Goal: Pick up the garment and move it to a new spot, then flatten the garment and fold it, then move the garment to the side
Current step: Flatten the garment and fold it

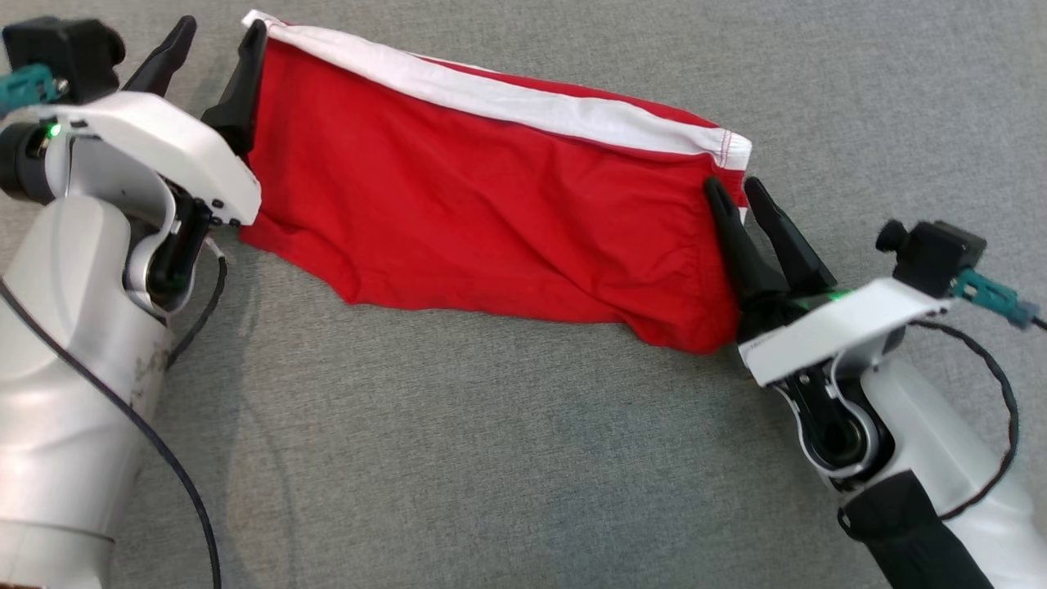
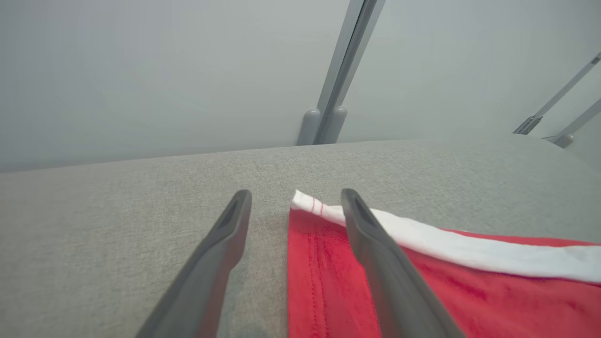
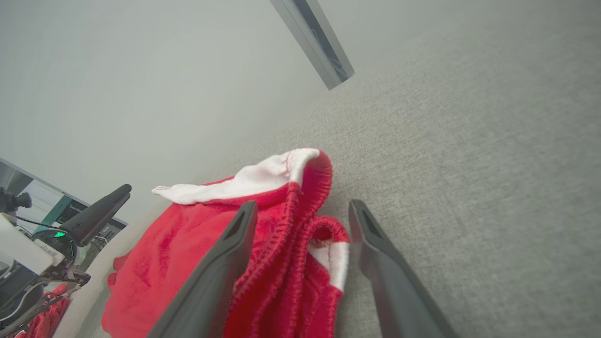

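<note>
In the head view, the red garment (image 1: pixel 491 221) is lying stretched out across the grey cloth surface (image 1: pixel 491 458), with its white band (image 1: pixel 507 98) running along the far edge. The left gripper (image 1: pixel 221 29) is sitting at the garment's left end with its fingers spread wide. One finger is lying along the cloth's edge and the other is pointing out over bare surface. The right gripper (image 1: pixel 731 185) is resting at the garment's right end, just under the white band's corner, with its two fingers standing apart and holding nothing. In the left wrist view, the left gripper (image 2: pixel 296 193) is gaping wide. The garment's corner (image 2: pixel 310 244) is lying flat on the surface between the two fingers, the right-hand finger is crossing over the white band (image 2: pixel 469 251), and neither finger is pinching the cloth. A grey post (image 2: pixel 338 84) is rising beyond the surface's far edge. In the right wrist view, the right gripper (image 3: pixel 303 205) is likewise standing open, with the bunched red end of the garment (image 3: pixel 178 244) lying loose between and beside its fingers and a curl of white band (image 3: pixel 263 178) showing above them. One dark finger of the other arm is showing at the far left of that view.
</note>
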